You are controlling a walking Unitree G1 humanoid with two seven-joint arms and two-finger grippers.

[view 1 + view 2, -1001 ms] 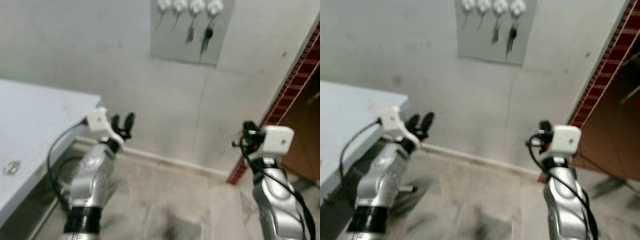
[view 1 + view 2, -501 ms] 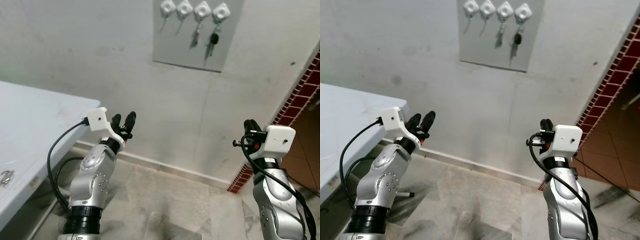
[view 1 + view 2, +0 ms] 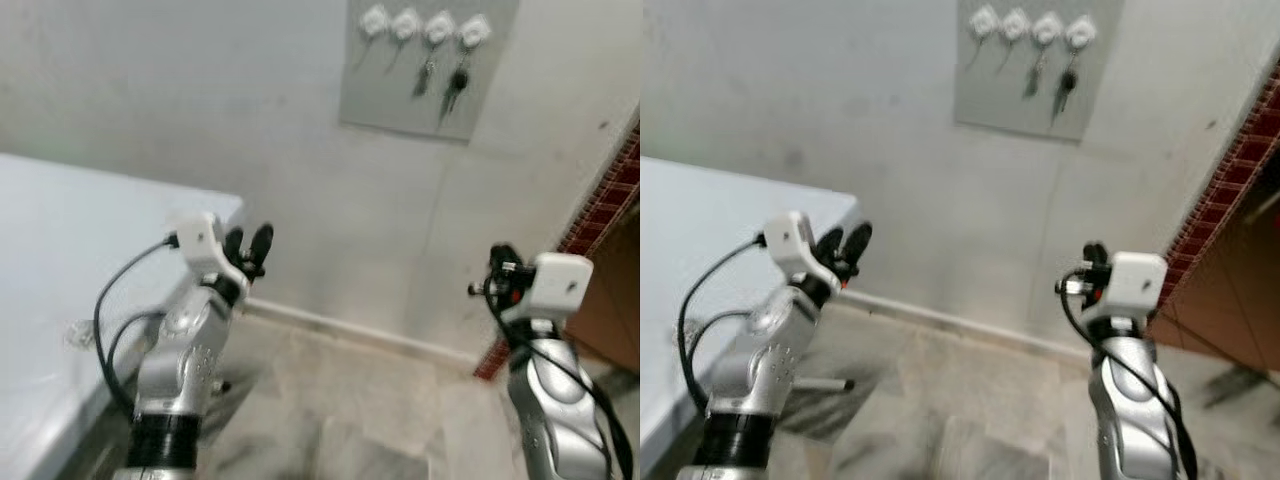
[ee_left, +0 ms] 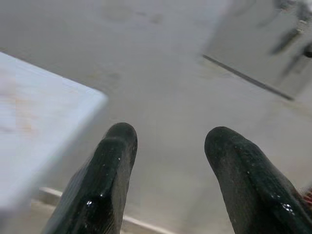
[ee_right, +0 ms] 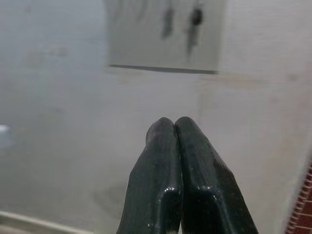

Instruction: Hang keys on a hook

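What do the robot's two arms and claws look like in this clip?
Both arms are silver metal with a black band low on the forearm. Each wrist carries a white box camera fed by a looping black cable. The left claw and the right claw each have two long, glossy black fingers with rounded tips. A small red detail shows by the right wrist.
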